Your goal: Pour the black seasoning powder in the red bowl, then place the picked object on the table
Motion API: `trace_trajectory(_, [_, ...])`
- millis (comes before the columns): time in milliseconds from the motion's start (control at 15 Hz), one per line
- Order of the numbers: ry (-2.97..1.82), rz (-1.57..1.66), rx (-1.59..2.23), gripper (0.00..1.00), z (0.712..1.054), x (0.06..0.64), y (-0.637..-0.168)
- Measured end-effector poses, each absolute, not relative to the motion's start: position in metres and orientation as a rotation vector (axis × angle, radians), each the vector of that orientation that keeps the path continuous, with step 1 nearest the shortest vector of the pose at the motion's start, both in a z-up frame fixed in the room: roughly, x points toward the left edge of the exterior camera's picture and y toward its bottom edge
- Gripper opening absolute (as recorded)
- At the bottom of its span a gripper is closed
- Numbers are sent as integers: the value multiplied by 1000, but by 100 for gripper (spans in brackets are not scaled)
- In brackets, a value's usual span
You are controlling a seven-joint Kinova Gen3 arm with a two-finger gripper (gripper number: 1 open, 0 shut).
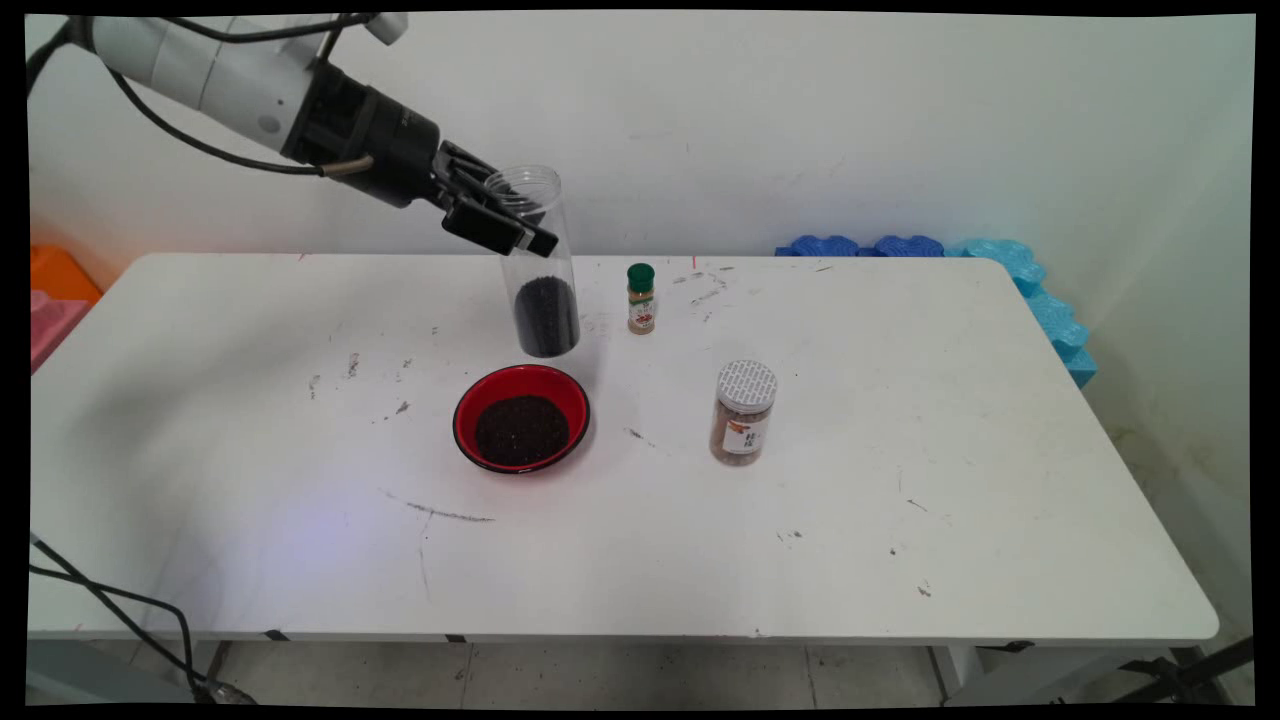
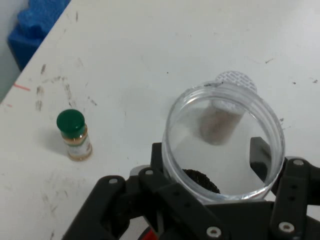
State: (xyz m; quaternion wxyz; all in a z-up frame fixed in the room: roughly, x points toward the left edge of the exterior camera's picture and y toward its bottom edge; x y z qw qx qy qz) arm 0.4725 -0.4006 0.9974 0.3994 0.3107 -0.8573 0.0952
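My gripper is shut on a tall clear plastic jar, gripping it near its open mouth. The jar hangs almost upright above the table, with dark grains filling its bottom third. Just below and in front of it sits a red bowl holding a heap of the same dark grains. In the hand view the jar's open rim fills the space between my fingers, and dark grains show at its bottom.
A small spice bottle with a green cap stands right of the jar. A jar with a white lid and brown contents stands further right. Blue foam pieces lie at the table's far right corner. Black cables hang at the near left.
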Motion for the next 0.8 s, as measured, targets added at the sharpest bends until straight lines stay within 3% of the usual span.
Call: trace_trajectory(800, [-2189, 321, 658, 0, 1017, 463, -392])
